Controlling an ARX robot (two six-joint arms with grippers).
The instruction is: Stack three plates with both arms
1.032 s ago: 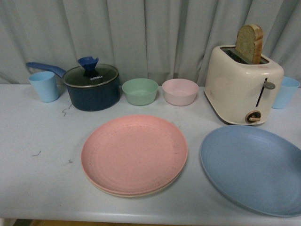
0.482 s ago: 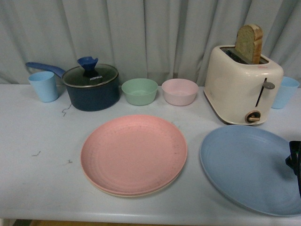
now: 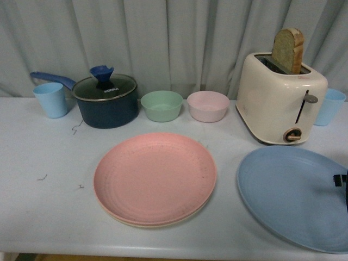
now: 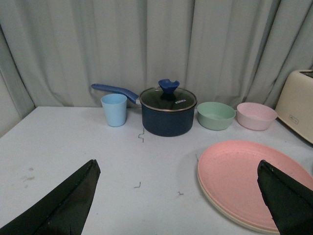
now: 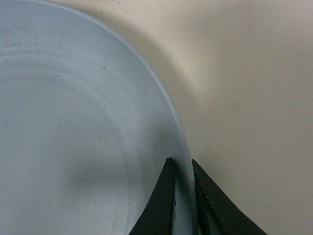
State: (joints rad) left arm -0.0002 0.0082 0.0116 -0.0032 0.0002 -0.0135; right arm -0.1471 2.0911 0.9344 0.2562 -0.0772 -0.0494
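The pink plate lies mid-table on top of the beige plate, of which only a thin rim shows. To their right is the blue plate, its right edge pinched by my right gripper, seen only as a black tip at the frame's edge. In the right wrist view the two fingers of the right gripper are shut on the blue plate's rim. My left gripper is open, its black fingers wide apart above the table, with the pink plate near one of them.
Along the back stand a blue cup, a dark lidded saucepan, a green bowl, a pink bowl, a cream toaster holding bread, and another blue cup. A grey curtain hangs behind. The table's front edge is close.
The blue plate has shifted slightly right and its right side has lifted a little. The right gripper's tip came into view at the right edge and now sits lower on the rim.
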